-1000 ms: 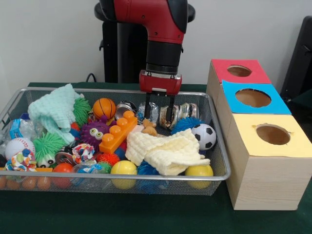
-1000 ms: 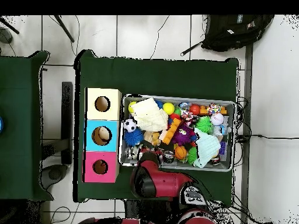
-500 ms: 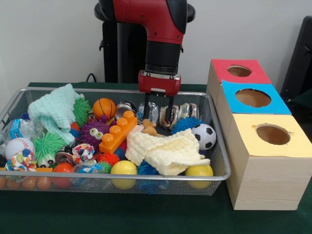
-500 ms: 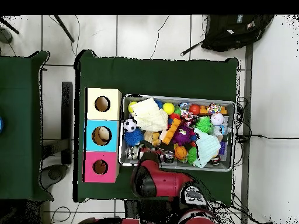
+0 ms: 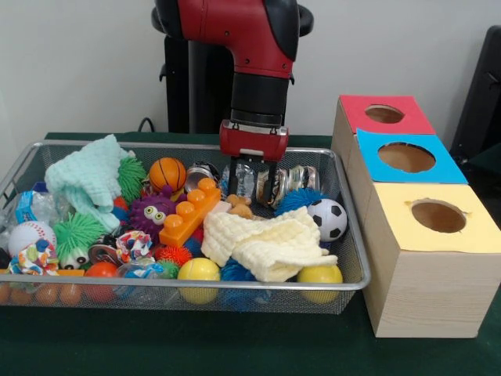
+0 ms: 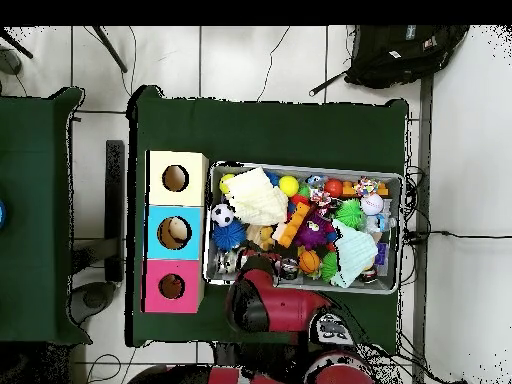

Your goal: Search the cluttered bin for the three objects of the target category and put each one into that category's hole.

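Crushed cans point(image 5: 291, 182) are seen at upper centre of the front view, along the bin's point(image 5: 354, 266) back wall. Gripper point(image 5: 252, 186) is lowered among them; its jaws are wide and holding nothing. Risk judged: a can slipping or snagging the wire wall. Little open room beside soccer ball point(image 5: 329, 218) and yellow cloth point(image 5: 270, 241).

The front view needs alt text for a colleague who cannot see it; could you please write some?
A red robot gripper hangs over crushed cans at the back of a wire bin crammed with balls, cloths and toys. Beside the bin, a wooden box has red, blue and yellow holes.
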